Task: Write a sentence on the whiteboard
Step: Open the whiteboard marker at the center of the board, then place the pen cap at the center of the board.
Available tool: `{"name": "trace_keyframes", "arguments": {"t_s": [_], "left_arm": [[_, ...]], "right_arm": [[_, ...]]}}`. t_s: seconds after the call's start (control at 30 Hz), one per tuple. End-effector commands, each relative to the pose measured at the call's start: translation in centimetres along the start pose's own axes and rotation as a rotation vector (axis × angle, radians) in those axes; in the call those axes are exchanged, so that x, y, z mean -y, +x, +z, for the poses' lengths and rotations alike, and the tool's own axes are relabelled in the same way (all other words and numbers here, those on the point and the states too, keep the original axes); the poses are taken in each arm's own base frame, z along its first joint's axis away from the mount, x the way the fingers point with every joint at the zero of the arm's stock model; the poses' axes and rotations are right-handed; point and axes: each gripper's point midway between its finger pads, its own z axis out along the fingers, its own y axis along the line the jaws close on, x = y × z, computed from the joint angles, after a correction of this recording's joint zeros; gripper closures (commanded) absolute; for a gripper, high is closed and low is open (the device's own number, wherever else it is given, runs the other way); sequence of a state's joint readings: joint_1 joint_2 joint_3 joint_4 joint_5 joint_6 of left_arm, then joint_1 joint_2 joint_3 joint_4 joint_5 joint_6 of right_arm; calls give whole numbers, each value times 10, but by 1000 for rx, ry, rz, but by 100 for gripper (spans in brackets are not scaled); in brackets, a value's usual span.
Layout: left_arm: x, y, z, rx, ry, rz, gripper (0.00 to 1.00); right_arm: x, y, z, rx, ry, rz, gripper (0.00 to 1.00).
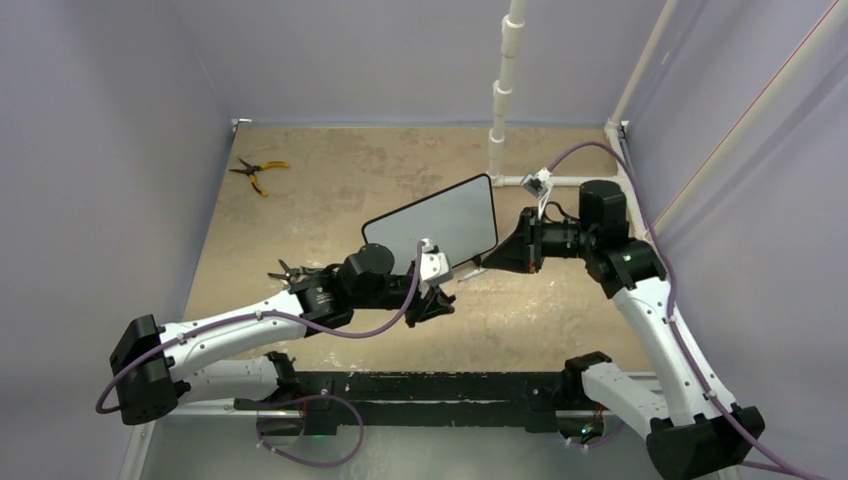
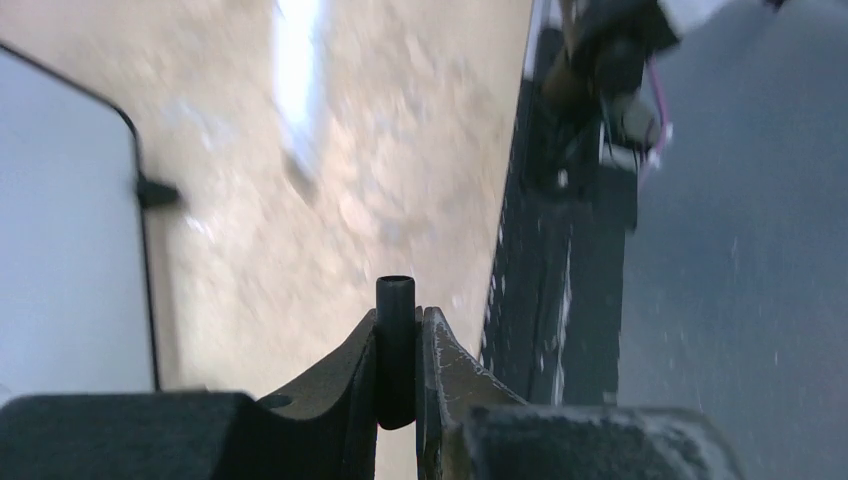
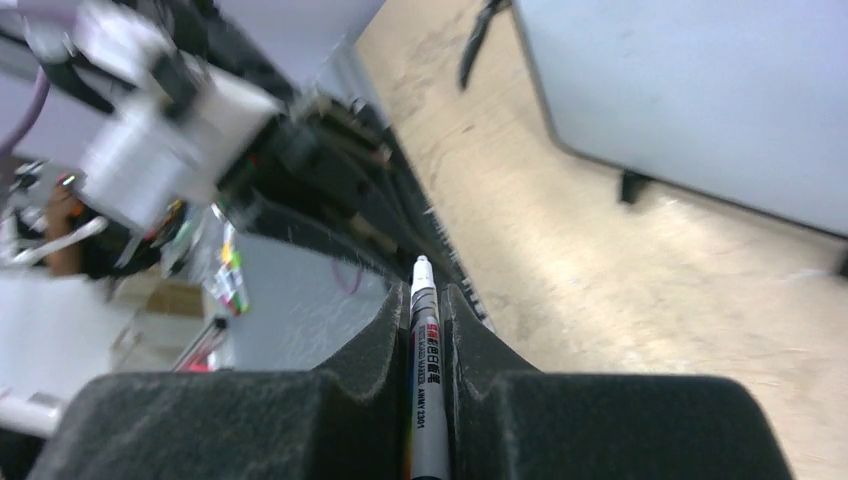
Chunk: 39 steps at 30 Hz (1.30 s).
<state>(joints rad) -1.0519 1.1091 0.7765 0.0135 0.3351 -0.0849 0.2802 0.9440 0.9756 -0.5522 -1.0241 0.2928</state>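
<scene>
The whiteboard (image 1: 432,222) stands tilted on the tan table, black-framed; its face looks blank and the sentence is out of view. My right gripper (image 1: 492,262) is just right of the board's lower corner, shut on a silver whiteboard marker (image 3: 425,370) whose bare white tip (image 3: 422,265) sticks out past the fingers. My left gripper (image 1: 445,303) sits below the board's near edge, shut on a short black marker cap (image 2: 396,350). The left wrist view shows the board (image 2: 60,230) at its left with one black foot (image 2: 155,192). In the right wrist view the whiteboard (image 3: 700,90) fills the upper right.
Yellow-handled pliers (image 1: 258,172) lie at the far left of the table. A white pipe post (image 1: 505,90) rises behind the board. A small dark tool (image 1: 285,270) lies beside the left arm. The black base rail (image 1: 420,390) runs along the near edge.
</scene>
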Motion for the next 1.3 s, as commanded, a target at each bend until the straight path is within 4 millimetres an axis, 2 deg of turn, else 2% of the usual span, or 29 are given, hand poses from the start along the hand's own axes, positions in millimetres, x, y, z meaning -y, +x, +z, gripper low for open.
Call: {"name": "trace_keyframes", "arguments": {"t_s": [0.0, 0.13, 0.2, 0.4, 0.47, 0.57, 0.73, 0.87, 1.03, 1.13, 1.27], "left_arm": [[12, 67, -15, -225, 46, -43, 100], [6, 65, -16, -218, 12, -33, 100], [4, 60, -16, -209, -1, -30, 100], [-10, 44, -16, -162, -102, -68, 100], [-15, 41, -13, -152, -135, -102, 100], [-21, 42, -5, -150, -177, -177, 100], [-44, 66, 12, -169, -321, -289, 100], [-57, 85, 35, -191, -396, -292, 100], [-63, 115, 60, -269, -421, -304, 99], [-64, 131, 70, -323, -408, -302, 97], [-63, 145, 80, -364, -383, -292, 95]], "right_arm": [[4, -34, -19, 77, 140, -132, 100], [-5, -44, -28, 94, 178, -158, 100], [-2, -47, -30, 102, 215, -151, 100], [37, -38, -30, 114, 358, -97, 100], [51, -43, -30, 156, 410, -120, 100], [59, -47, -29, 223, 425, -134, 100], [62, -65, -43, 403, 490, -199, 100], [58, -73, -56, 525, 519, -249, 100], [51, -77, -79, 659, 583, -310, 100], [40, -77, -87, 709, 571, -355, 100], [37, -76, -91, 740, 573, -370, 100]]}}
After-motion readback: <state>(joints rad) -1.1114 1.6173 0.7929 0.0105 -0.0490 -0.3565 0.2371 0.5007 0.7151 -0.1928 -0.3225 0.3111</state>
